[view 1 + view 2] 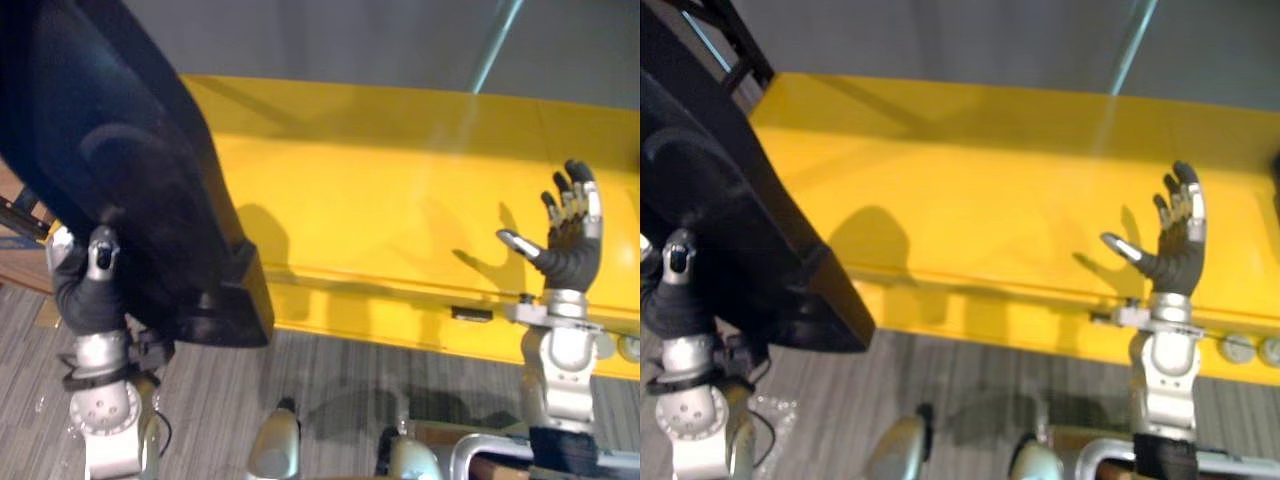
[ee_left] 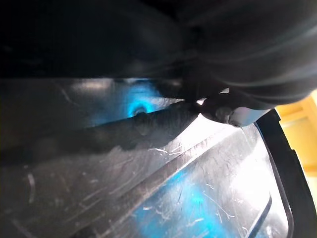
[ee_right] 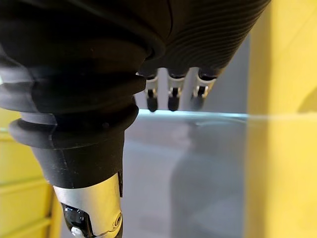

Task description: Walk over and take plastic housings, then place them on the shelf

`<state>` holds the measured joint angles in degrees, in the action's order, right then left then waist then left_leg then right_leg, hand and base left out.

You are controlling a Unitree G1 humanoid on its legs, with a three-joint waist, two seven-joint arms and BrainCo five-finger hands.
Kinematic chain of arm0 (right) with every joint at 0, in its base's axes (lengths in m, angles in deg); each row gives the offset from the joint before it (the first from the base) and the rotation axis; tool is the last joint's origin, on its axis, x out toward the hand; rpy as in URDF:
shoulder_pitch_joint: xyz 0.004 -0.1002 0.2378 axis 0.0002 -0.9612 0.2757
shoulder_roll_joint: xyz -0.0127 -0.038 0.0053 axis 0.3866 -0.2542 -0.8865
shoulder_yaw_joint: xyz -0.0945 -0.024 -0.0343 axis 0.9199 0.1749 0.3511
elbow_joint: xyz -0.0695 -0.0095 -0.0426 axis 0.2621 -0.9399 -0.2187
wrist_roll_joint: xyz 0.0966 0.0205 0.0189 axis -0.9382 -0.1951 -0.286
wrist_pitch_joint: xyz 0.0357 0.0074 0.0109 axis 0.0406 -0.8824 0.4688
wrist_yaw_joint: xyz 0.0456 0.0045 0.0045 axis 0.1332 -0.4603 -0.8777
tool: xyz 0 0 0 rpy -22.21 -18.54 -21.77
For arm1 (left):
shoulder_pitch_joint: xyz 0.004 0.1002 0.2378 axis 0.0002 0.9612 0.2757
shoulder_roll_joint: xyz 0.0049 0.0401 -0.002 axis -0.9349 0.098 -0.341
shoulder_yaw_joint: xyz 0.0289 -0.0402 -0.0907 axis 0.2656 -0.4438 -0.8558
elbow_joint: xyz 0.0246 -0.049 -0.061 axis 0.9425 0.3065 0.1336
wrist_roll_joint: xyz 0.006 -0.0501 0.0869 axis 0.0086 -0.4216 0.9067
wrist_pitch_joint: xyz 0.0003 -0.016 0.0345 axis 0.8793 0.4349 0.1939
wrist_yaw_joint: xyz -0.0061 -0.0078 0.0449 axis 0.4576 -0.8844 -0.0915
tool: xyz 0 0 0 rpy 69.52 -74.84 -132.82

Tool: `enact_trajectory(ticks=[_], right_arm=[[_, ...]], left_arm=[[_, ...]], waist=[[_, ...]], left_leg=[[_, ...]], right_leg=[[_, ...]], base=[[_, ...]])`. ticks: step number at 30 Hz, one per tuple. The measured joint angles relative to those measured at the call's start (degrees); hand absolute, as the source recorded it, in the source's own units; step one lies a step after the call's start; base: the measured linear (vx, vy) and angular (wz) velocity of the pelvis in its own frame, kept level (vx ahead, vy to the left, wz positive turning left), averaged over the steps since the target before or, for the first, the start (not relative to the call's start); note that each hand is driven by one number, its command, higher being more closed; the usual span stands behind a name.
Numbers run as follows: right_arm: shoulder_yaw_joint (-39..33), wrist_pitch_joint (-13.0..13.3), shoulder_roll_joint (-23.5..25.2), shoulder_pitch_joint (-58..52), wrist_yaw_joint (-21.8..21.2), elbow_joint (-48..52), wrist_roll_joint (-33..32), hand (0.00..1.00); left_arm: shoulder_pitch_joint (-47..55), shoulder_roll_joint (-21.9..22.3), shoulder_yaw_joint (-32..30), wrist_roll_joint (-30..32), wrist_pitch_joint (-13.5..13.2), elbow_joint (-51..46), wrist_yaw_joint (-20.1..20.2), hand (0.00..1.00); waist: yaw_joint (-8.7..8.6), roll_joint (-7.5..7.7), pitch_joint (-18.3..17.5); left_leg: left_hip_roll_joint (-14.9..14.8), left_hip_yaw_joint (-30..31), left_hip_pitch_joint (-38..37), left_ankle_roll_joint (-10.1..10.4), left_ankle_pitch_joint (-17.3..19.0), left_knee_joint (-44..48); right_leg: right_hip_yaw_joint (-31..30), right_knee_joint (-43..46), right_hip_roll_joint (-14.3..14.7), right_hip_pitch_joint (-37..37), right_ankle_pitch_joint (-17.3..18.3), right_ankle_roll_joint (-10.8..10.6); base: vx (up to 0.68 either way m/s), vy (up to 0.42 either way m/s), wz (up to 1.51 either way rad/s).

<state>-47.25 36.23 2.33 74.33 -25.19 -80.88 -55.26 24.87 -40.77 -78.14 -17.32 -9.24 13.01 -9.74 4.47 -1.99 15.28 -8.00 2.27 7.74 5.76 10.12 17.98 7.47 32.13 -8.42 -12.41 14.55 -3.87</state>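
My left hand [image 1: 88, 285] clamps the black housing [image 1: 150, 170] by its lower edge. My right hand [image 1: 570, 245] is spread wide, empty, over the yellow shelf [image 1: 380, 190].

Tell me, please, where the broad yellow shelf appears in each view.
Left eye view: broad yellow shelf crosses the middle.
Right eye view: the same band.
Left wrist view: a yellow sliver past the rim of the large black plastic housing.
Right wrist view: yellow panels flanking the right hand.
Shared landmark: that housing, gripped by the left hand, overlaps the shelf's left end in both eye views.
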Motion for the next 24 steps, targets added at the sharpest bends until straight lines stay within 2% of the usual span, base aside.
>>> enact_trajectory(ticks=[1, 2, 5, 7, 10, 12, 14, 18, 21, 22, 24], right_arm=[[-0.08, 1.09, 0.11, 0.07, 0.67, 0.94, -0.01, 0.00], [-0.57, 2.20, -0.19, 0.35, 0.86, 1.38, 0.00, 0.00], [-1.63, 2.48, -0.17, -0.77, 2.37, 1.63, 0.01, 0.00], [-2.43, 2.48, -0.18, -2.11, 3.81, 2.10, 0.11, 0.00], [-4.56, 2.49, -0.21, -3.69, 5.83, 5.72, 0.32, 0.00], [-6.97, 2.52, -0.37, -3.92, 7.12, 8.69, 0.46, 0.00], [-9.27, 2.47, -0.60, -4.71, 7.98, 9.94, 0.36, 0.00], [-12.74, 2.36, -1.10, -7.00, 7.93, 9.95, 0.09, 0.00], [-14.61, 2.38, -1.35, -8.63, 7.54, 9.96, 0.01, 0.00], [-15.87, 2.38, -1.57, -9.35, 6.58, 9.95, -0.16, 0.00], [-16.55, 2.41, -1.61, -9.77, 5.74, 9.95, -0.80, 0.00]], left_arm=[[-0.70, -0.64, -0.57, -0.01, 1.10, 0.96, -0.80, 1.00], [-0.93, 0.00, -0.62, 0.01, 1.62, 1.56, -1.18, 1.00], [-1.25, -0.21, -0.14, 1.28, 4.23, 1.69, -0.61, 1.00], [-2.43, -0.48, 0.30, 2.05, 5.88, 1.78, 0.17, 1.00], [-7.17, -5.04, 3.13, 2.20, 8.74, 4.46, 0.90, 1.00], [-11.99, -8.40, 4.56, 1.43, 11.81, 7.84, 2.48, 1.00], [-15.76, -9.53, 5.77, -0.99, 14.55, 11.40, 3.57, 1.00], [-22.14, -9.84, 6.84, -6.91, 21.33, 21.46, 3.06, 1.00], [-26.33, -11.55, 8.00, -9.38, 24.23, 28.92, 2.27, 1.00], [-28.98, -11.67, 8.57, -10.44, 26.81, 33.11, 2.13, 1.00], [-31.71, -11.65, 9.61, -12.03, 29.79, 38.03, 1.55, 1.00]], waist=[[-0.27, 1.49, -0.41], [-1.27, 1.34, -0.15], [-2.50, 1.02, -0.04], [-3.05, 0.98, -0.02], [-4.73, 0.80, 0.05], [-5.66, 0.80, 0.05], [-6.94, 0.80, 0.05], [-10.18, 0.30, -0.26], [-12.45, 0.01, -0.44], [-13.51, -0.20, -0.56], [-15.02, -0.43, -0.70]], left_leg=[[0.44, -1.78, -1.10, 0.42, 0.15, 0.00], [-0.26, -2.58, -1.84, 1.60, 1.05, -0.11], [-1.74, -4.93, -3.05, 1.83, 1.18, -1.38], [-1.71, -6.93, -5.26, 1.92, 1.24, -2.65], [-1.26, -9.55, -8.30, 2.23, 1.44, -3.81], [-0.89, -12.59, -9.82, 2.16, 1.48, -4.99], [-0.37, -14.22, -10.37, 2.14, 1.48, -5.63], [0.43, -18.64, -12.80, 1.66, 1.79, -6.43], [0.39, -20.47, -13.30, 1.64, 1.81, -6.66], [0.50, -21.71, -14.08, 1.64, 1.80, -7.34], [0.61, -22.85, -14.92, 1.63, 1.81, -7.76]], right_leg=[[-0.14, -11.25, -0.10, 1.71, -7.96, -0.09], [-0.51, -12.05, 0.37, 2.53, -7.46, -1.34], [-1.62, -12.97, 1.81, 2.47, -7.67, -1.05], [-3.24, -12.98, 1.99, 2.88, -7.68, -1.04], [-5.19, -13.92, 1.61, 4.61, -8.06, -1.56], [-7.54, -15.15, 1.63, 4.62, -9.29, -2.15], [-8.76, -16.34, 1.64, 4.56, -10.10, -2.71], [-12.83, -17.67, 2.10, 4.50, -11.57, -3.30], [-14.50, -18.74, 2.62, 4.36, -12.57, -3.49], [-15.72, -18.91, 2.95, 4.28, -12.94, -3.52], [-16.90, -19.01, 3.22, 4.31, -13.17, -3.61]], base=[[0.13, -0.090, -0.13], [0.16, -0.105, -0.20], [0.10, -0.057, -0.29], [0.06, 0.018, -0.43], [0.01, 0.072, -0.35], [-0.05, 0.074, -0.43], [-0.06, 0.052, -0.43], [-0.05, 0.059, -0.49], [-0.04, 0.031, -0.40], [-0.01, 0.018, -0.37], [-0.01, 0.022, -0.37]])
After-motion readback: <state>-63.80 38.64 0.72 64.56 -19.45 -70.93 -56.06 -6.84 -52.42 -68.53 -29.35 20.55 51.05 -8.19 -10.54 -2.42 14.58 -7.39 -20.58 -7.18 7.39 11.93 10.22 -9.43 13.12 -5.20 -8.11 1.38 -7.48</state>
